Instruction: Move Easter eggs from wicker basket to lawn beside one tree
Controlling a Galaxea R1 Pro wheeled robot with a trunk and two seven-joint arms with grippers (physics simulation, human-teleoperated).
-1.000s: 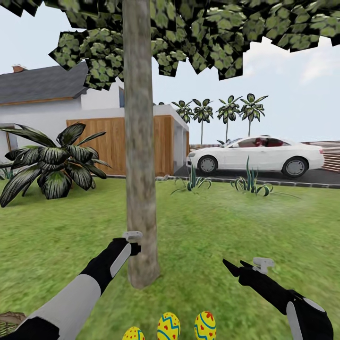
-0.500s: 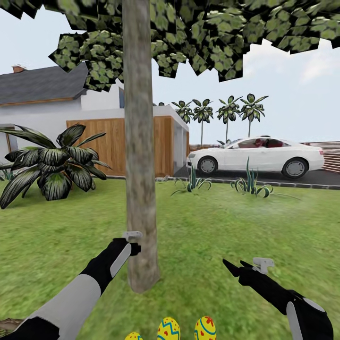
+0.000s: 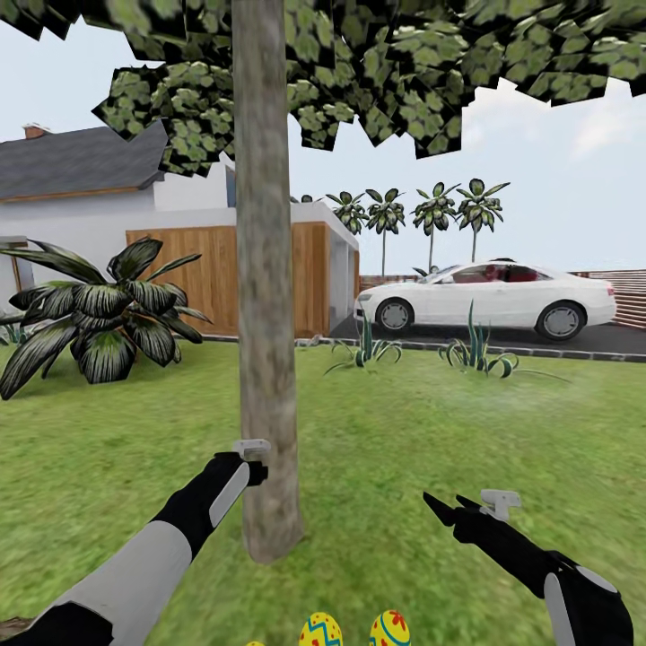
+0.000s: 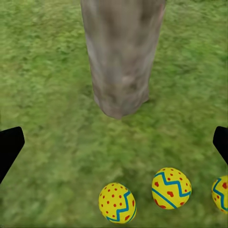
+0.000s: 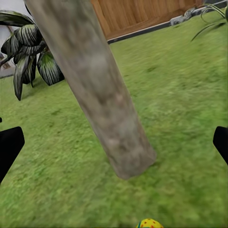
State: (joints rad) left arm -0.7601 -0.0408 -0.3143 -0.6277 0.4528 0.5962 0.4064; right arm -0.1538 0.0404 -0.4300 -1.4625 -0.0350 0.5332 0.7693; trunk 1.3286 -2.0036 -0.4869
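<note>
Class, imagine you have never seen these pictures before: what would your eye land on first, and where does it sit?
First, the tall pale tree trunk rising from the lawn in the middle of the head view. Next, the bright yellow painted eggs lying on the grass near its base, three of them in the left wrist view. Behind, a white car is parked at the right by a house with a wooden wall.

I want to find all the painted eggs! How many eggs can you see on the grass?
3, all lying on the lawn in a row near the foot of the tree: a dotted egg, a zigzag egg beside it, and a third egg cut off at the picture's edge.
</note>
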